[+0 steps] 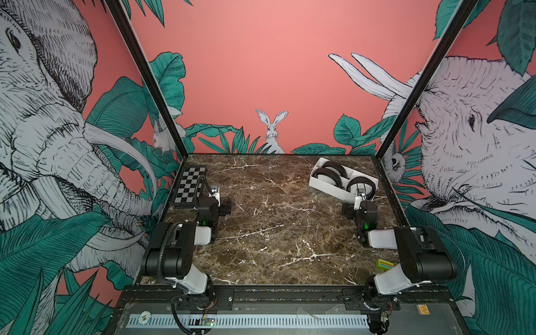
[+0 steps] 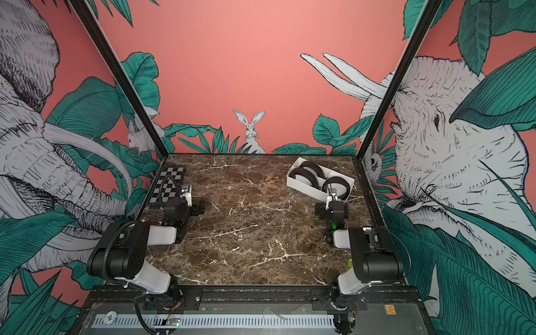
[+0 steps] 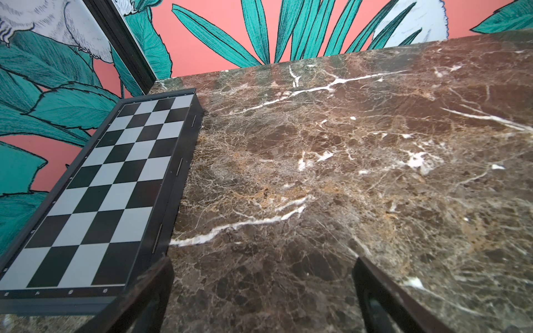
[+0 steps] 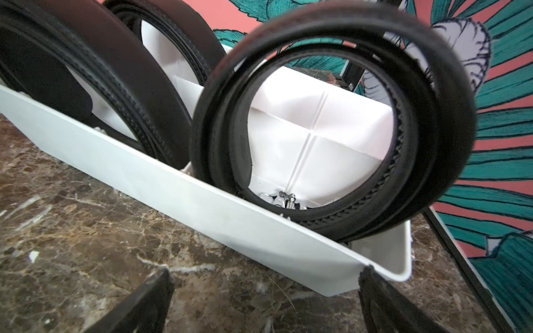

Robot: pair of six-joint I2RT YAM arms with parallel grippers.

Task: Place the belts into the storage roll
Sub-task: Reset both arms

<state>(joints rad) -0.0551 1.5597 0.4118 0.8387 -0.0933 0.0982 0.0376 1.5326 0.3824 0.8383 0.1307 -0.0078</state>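
Observation:
The storage roll [image 1: 327,186] [image 2: 304,185], a white divided tray, lies at the back right of the marble table. Three belts stand coiled on edge in it: one [image 1: 336,166] at the far end, one [image 1: 327,174] beside it and one [image 1: 361,179] at the near end. In the right wrist view the near belt [image 4: 444,121] fills the end compartment, with its metal buckle [image 4: 284,199] on the tray floor. My right gripper [image 4: 264,276] [image 1: 359,200] is open and empty, just in front of the tray's near corner. My left gripper [image 3: 264,265] [image 1: 217,200] is open over bare marble.
A black-and-grey checkered board [image 1: 190,182] [image 3: 101,187] lies along the table's left edge, right beside my left gripper. A small green and yellow object [image 1: 385,264] sits at the front right by the right arm's base. Patterned walls close in three sides.

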